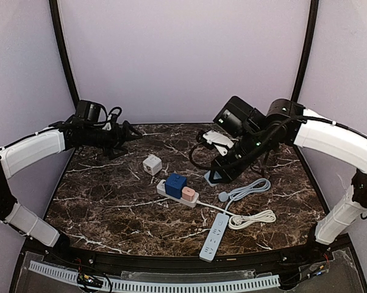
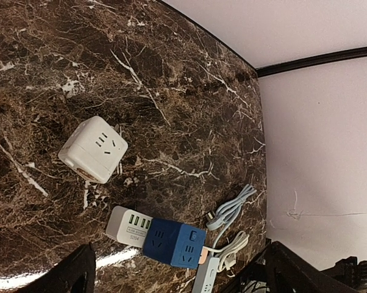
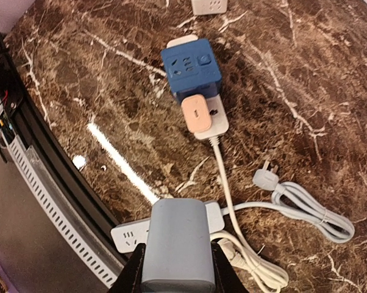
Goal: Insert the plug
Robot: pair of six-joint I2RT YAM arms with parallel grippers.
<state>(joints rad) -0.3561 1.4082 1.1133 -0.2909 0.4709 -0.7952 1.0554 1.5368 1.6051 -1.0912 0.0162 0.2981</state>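
Right gripper [image 3: 176, 279] clamped on grey plug [image 3: 176, 235]; left gripper [image 1: 130, 132] spread open, idle at far-left edge. Likely target: white power strip [image 1: 213, 237], nearward of plug, long axis near-to-far. Lower your right arm.

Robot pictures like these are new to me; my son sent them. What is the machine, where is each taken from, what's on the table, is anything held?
Two white robot arms stand at a marble table. The wide picture looks down from above and behind them; the other two come from cameras on each wrist. On the table: a white cube socket, a power strip carrying a blue cube and a pink plug, a second strip, and a loose grey cable. The left gripper is open and empty. The right gripper holds a grey-blue adapter.
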